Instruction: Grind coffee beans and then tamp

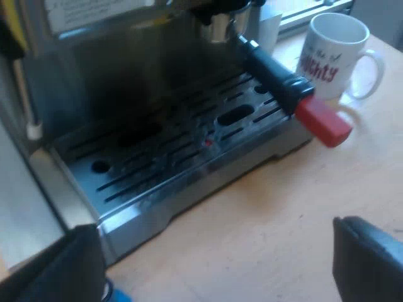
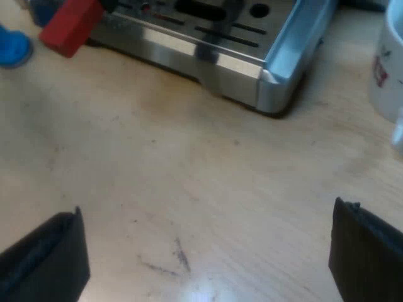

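Note:
The espresso machine [image 1: 126,69] stands on a wooden table, its slotted metal drip tray [image 1: 182,151] toward me. The holder's dark handle [image 1: 274,78] sticks out from the machine's front over the tray and ends in a red tip [image 1: 322,121]. My left gripper [image 1: 217,267] hangs open over the bare table just before the tray's edge, nothing between its fingers. My right gripper [image 2: 208,258] is open too, above bare wood a short way from the tray's corner [image 2: 271,78]. The red tip [image 2: 70,25] juts past the tray's edge. A blue tamper [image 2: 12,47] stands on the table near the tray's left front corner.
A white mug [image 1: 334,53] with red lettering stands on the table beyond the red tip, handle turned away from the machine. The mug's side [image 2: 390,69] also sits close to the tray's corner. Bare wooden tabletop [image 2: 189,189] lies under both grippers.

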Controlling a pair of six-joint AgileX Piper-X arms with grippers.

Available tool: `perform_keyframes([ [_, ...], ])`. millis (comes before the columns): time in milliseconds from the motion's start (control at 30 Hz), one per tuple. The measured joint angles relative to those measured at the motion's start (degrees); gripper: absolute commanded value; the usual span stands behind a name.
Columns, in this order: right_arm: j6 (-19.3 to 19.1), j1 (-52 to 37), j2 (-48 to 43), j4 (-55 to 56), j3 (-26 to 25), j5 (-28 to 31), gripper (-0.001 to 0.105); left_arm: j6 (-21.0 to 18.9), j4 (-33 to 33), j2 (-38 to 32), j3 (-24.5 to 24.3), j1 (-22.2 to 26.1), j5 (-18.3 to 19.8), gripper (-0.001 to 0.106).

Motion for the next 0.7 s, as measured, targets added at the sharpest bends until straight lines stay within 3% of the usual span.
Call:
perform_keyframes([
  [133, -0.4, 8.0, 2.8, -2.4, 0.0, -0.5, 0.079, 1.7, -2.4, 2.2, 0.0, -1.7, 4.3, 0.085],
  [267, -0.4, 13.9, 4.2, -6.0, 0.0, 2.3, 0.079, 2.3, -4.6, 3.2, 0.0, -4.1, 5.7, 0.085],
  [433, 0.0, 23.1, 7.2, -11.4, 0.0, 9.9, 0.079, 7.2, -5.8, 4.9, 0.2, -8.1, 7.0, 0.085],
  [567, 0.7, 29.2, 9.7, -14.8, 0.2, 16.5, 0.079, 7.6, -8.5, 5.5, 2.3, -10.0, 7.6, 0.085],
  [700, 5.0, 36.6, 12.5, -21.7, 2.4, 24.9, 0.074, 7.7, -12.9, 5.6, 6.4, -10.6, 9.6, 0.085],
])
